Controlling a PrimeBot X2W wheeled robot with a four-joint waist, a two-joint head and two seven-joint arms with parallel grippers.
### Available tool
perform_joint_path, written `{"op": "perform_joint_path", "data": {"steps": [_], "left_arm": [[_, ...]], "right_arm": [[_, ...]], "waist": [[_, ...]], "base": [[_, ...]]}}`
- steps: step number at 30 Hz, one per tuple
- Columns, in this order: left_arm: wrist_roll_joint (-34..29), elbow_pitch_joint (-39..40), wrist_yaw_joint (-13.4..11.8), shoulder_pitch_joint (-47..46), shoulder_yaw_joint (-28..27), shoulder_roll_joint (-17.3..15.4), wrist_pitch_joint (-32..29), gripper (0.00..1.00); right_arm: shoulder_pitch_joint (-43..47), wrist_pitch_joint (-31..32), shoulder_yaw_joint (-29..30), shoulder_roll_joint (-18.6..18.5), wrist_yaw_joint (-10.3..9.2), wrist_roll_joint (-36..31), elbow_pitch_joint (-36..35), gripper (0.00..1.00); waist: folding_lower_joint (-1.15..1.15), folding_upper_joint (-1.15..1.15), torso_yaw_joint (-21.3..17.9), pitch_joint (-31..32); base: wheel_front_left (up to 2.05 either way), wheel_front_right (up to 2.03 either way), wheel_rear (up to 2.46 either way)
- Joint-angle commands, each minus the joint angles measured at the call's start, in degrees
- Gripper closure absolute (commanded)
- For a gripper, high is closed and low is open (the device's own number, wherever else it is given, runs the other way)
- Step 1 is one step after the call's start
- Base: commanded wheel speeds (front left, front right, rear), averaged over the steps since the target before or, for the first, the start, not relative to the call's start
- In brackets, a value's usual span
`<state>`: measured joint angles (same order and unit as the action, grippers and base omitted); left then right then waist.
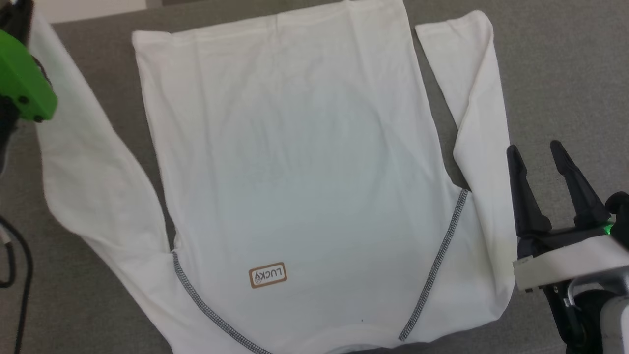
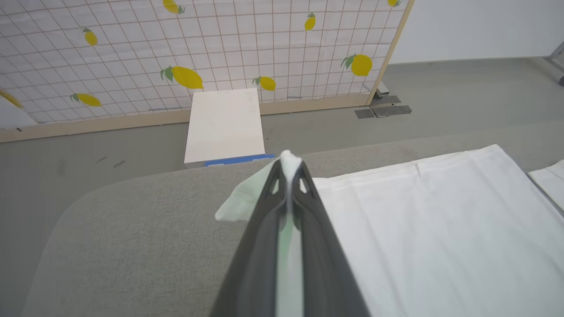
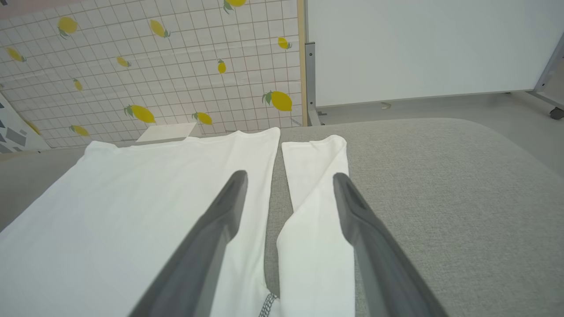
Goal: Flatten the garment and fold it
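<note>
The garment (image 1: 295, 162), a white long-sleeved shirt with dark zigzag seams and a tan LUCKY patch (image 1: 268, 275), lies spread flat on the grey surface with its collar end nearest me. In the left wrist view my left gripper (image 2: 288, 165) is shut on the cuff end of the garment's left sleeve (image 2: 240, 202), white cloth pinched between the fingertips. My right gripper (image 1: 535, 152) stands open just right of the right sleeve (image 1: 474, 98). Seen from the right wrist, its fingers (image 3: 229, 207) straddle that sleeve (image 3: 317, 198) from above.
The grey padded surface (image 1: 565, 73) has free room to the right. Beyond its far edge stand a white box (image 2: 224, 125) on the floor and a lemon-patterned screen (image 2: 198, 53). A green arm part (image 1: 24, 83) and a black cable (image 1: 19, 275) sit at the left.
</note>
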<state>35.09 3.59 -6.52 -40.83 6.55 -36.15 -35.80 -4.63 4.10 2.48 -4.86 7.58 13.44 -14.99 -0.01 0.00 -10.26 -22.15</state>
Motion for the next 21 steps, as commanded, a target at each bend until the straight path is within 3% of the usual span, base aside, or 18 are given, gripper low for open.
{"op": "perform_joint_path", "data": {"steps": [1, 11, 17, 21], "left_arm": [[0.95, 1.84, 0.76, 0.48, 0.92, 1.39, 0.53, 1.00], [5.43, 8.66, 4.69, 0.85, 13.55, 15.38, 2.36, 1.00], [6.34, 3.53, 6.56, 3.58, 22.88, 25.40, 5.67, 1.00], [5.20, -2.73, 7.77, 7.41, 29.82, 29.69, 7.59, 1.00]], "right_arm": [[1.15, 0.53, 0.49, 0.10, -0.09, -0.53, -0.70, 0.00], [4.62, 3.50, 1.14, 0.76, -0.09, -0.26, -3.43, 0.00], [5.34, 4.07, 1.16, 0.96, -0.09, -0.05, -4.11, 0.00], [5.43, 4.21, 0.67, 1.06, -0.09, 0.10, -3.93, 0.00]], "waist": [[0.01, 0.00, 6.43, 9.21], [0.01, 0.00, 8.51, 14.43], [0.01, 0.00, 6.91, 14.23], [0.01, 0.00, 4.71, 13.67]], "base": [[0.00, 0.00, 0.00], [0.00, 0.00, 0.00], [0.00, 0.00, 0.00], [0.00, 0.00, 0.00]]}}
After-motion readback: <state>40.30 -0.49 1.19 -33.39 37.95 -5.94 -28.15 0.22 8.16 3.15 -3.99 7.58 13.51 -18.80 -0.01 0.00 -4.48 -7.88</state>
